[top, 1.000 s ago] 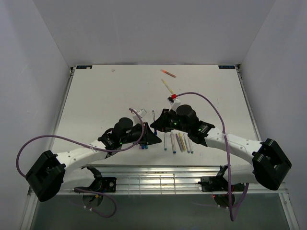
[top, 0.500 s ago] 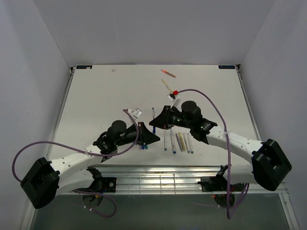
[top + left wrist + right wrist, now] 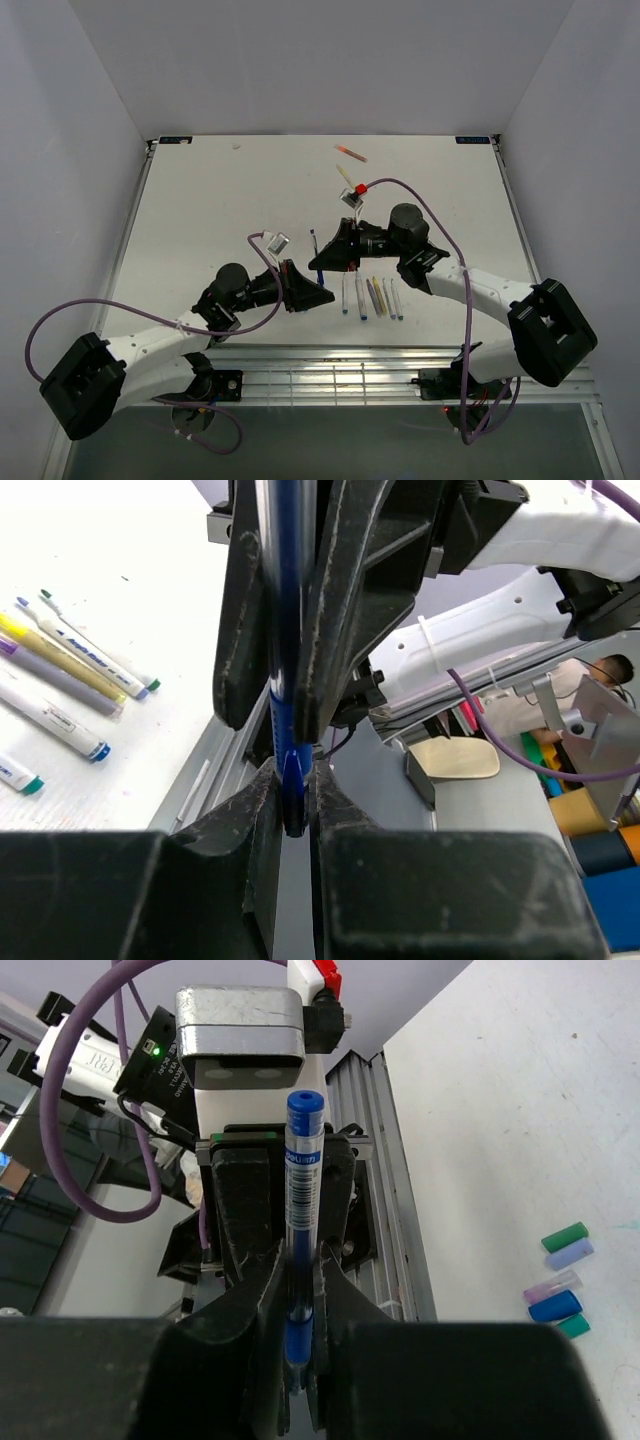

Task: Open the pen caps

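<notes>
White worktop (image 3: 200, 200) fills the walled cell, and both arms meet above its near middle. On the left, the left gripper (image 3: 291, 785) is pinched tight on one end of a blue pen (image 3: 301, 1180), which is held clear of the surface. The right gripper (image 3: 300, 1280) clamps the same pen further along. Uncapping looks to be in hand, though I cannot tell which end bears the cap. Next calls for a straight pull apart along the barrel. Loose pen caps (image 3: 560, 1260) lie clustered, and further right the other pens (image 3: 372, 296) lie in a row.
</notes>
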Controlling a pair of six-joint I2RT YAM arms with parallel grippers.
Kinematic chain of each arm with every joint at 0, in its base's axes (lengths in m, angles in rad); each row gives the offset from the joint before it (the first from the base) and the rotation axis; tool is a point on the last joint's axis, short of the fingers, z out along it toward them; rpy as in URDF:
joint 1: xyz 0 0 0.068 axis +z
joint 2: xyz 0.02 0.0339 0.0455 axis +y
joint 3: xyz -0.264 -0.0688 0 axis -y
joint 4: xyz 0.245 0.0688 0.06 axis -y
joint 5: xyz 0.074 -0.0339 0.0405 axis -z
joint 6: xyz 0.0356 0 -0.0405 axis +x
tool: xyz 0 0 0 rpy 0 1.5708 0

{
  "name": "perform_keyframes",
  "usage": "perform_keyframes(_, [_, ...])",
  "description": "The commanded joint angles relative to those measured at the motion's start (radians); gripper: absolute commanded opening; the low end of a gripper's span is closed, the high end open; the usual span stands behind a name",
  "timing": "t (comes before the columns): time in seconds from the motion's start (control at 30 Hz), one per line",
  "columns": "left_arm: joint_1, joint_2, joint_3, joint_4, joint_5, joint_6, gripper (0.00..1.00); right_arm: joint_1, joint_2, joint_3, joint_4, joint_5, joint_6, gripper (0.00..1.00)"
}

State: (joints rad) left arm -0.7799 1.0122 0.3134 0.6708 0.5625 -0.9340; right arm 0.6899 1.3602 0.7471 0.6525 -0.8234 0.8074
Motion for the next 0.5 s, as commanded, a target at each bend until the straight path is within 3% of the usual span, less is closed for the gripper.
perform_keyframes(0.0, [-0.015,0.015,-0.04,0.116,0.177,-0.063,0.0,-0.044,0.02,0.0,0.194,0.009,0.015,0.08])
perform_keyframes(0.03, [-0.013,0.014,-0.043,0.089,0.139,-0.066,0.0,-0.044,0.008,0.001,0.165,0.054,-0.009,0.08])
perform_keyframes(0.1, [-0.013,-0.032,-0.022,-0.044,0.035,-0.033,0.0,-0.041,-0.015,0.018,-0.07,0.162,-0.081,0.08])
perform_keyframes(0.17, [-0.013,-0.075,0.015,-0.319,-0.21,-0.034,0.0,-0.021,-0.049,0.111,-0.324,0.468,-0.23,0.08])
perform_keyframes(0.2, [-0.013,-0.09,0.038,-0.435,-0.31,-0.049,0.0,0.024,-0.05,0.162,-0.602,0.632,-0.266,0.08])
perform_keyframes(0.23, [-0.013,-0.086,0.071,-0.691,-0.414,-0.089,0.0,0.043,-0.03,0.254,-0.714,0.929,-0.289,0.08])
perform_keyframes(0.3, [-0.013,-0.046,0.168,-0.868,-0.585,-0.069,0.0,0.074,0.002,0.322,-0.912,1.169,-0.3,0.08])
perform_keyframes(0.43, [-0.013,-0.007,0.194,-0.835,-0.578,-0.031,0.0,0.08,0.004,0.353,-0.93,1.254,-0.307,0.08])
perform_keyframes(0.47, [-0.013,-0.038,0.175,-0.774,-0.482,-0.002,0.0,0.073,-0.001,0.344,-0.909,1.221,-0.312,0.08])
